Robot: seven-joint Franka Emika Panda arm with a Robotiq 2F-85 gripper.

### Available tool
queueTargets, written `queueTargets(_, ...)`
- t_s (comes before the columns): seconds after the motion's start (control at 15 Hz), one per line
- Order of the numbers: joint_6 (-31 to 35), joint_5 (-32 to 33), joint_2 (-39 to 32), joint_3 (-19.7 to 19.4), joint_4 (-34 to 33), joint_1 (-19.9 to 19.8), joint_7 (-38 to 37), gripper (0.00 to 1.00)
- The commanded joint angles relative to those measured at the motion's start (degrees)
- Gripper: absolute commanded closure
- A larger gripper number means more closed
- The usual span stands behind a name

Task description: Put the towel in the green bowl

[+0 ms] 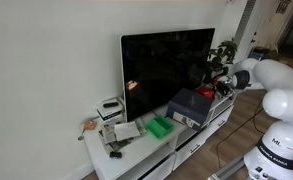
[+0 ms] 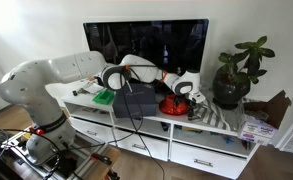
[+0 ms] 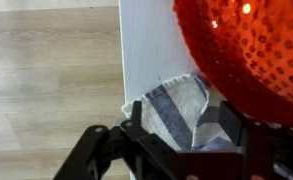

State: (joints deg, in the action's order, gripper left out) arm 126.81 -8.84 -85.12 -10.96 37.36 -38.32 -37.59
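Observation:
The towel (image 3: 174, 105), pale with blue-grey stripes, lies crumpled at the edge of the white cabinet top (image 3: 146, 40), right beside a red sequinned object (image 3: 251, 50). My gripper (image 3: 186, 125) hangs just over it, open, and its black fingers (image 3: 134, 128) stand on either side of the cloth without pinching it. In an exterior view the gripper (image 2: 186, 92) is at the right part of the cabinet, over the striped towel (image 2: 220, 117). The green bowl (image 1: 161, 127) (image 2: 105, 97) sits far along the cabinet, towards its other end.
A black TV (image 1: 166, 70) stands along the wall behind. A dark flat box (image 1: 191, 104) lies between the bowl and the red object (image 2: 173, 104). A potted plant (image 2: 236, 78) is at the cabinet's end. Wooden floor (image 3: 46, 90) lies below the edge.

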Motion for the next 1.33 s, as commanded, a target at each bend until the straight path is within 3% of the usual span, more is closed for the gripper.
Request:
queueTargets(0.0,0.7,-1.0,0.0,1.5,-0.4,-0.7,-1.9,0.16)
queueTargets(0.13,2.3,-1.1,0.0,1.8,-0.1,-0.6,-3.2,0.15)
queueTargets(0.27,4.6,-1.1,0.0,2.0,0.5,-0.5,-4.4,0.21)
queueTargets(0.47,6.9,-1.3,-0.1,2.6,1.2,-0.4,-5.5,0.55)
queueTargets(0.67,8.2,-1.7,-0.1,3.4,2.1,-0.1,-5.9,0.77)
queueTargets(0.8,8.5,-2.0,-0.1,3.7,2.7,0.1,-6.0,0.79)
queueTargets(0.93,8.8,-2.2,-0.3,3.8,2.9,0.1,-6.2,1.0)
queueTargets(1.27,7.1,-1.8,-0.3,3.0,1.8,-0.3,-5.7,1.0)
